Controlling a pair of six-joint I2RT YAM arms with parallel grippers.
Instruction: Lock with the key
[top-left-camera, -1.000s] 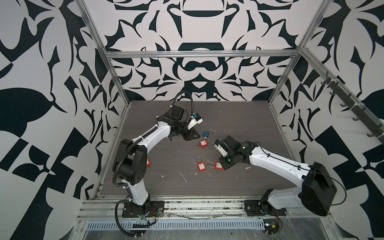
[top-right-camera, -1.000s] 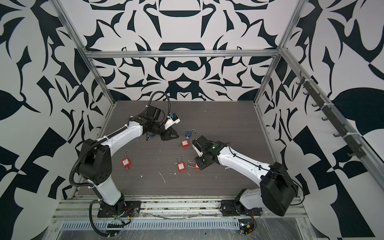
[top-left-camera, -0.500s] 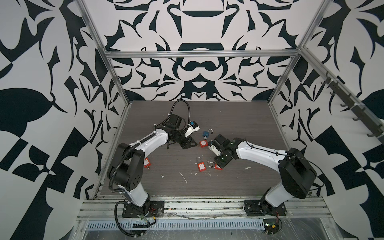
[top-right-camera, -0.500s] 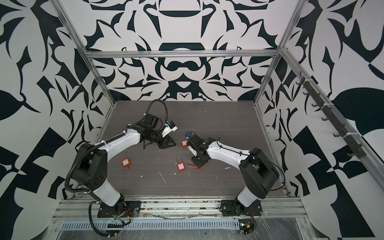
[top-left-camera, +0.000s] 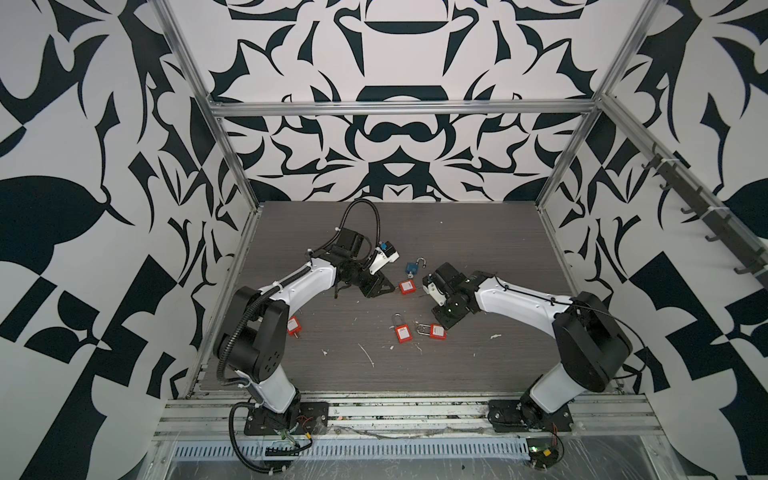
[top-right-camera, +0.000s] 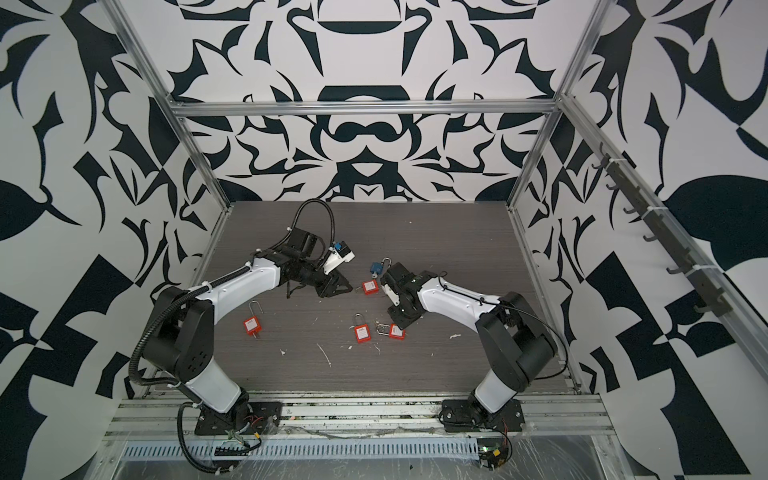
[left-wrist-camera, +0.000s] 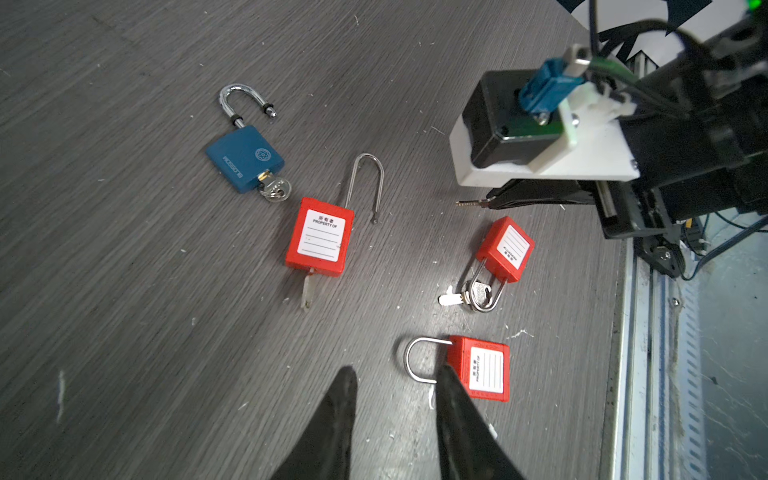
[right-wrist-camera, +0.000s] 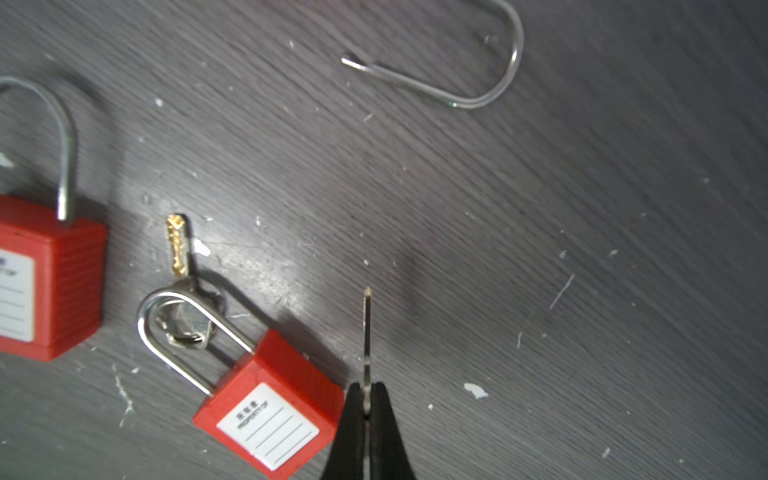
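My right gripper (right-wrist-camera: 365, 392) is shut on a small key (right-wrist-camera: 367, 332), held edge-on with its blade sticking out past the fingertips. It hovers beside a red padlock (right-wrist-camera: 270, 411) whose shackle is shut and carries a ring with a gold key (right-wrist-camera: 176, 245). In both top views this gripper (top-left-camera: 442, 322) (top-right-camera: 401, 322) sits just behind that padlock (top-left-camera: 436, 331). My left gripper (left-wrist-camera: 395, 374) is open and holds nothing, low over the table near another red padlock (left-wrist-camera: 482, 368). A red padlock (left-wrist-camera: 320, 237) with an open shackle has a key in its base.
A blue padlock (left-wrist-camera: 245, 162) lies open with a key in it, behind the red ones (top-left-camera: 412, 268). A further red padlock (top-left-camera: 293, 325) lies by the left arm's base. White scraps dot the dark wood table (top-left-camera: 478, 249). Metal frame posts edge it.
The left gripper has come forward and down towards the padlocks. The right arm's wrist has swung back and to the left, its gripper staying by the red padlock with the key in it.
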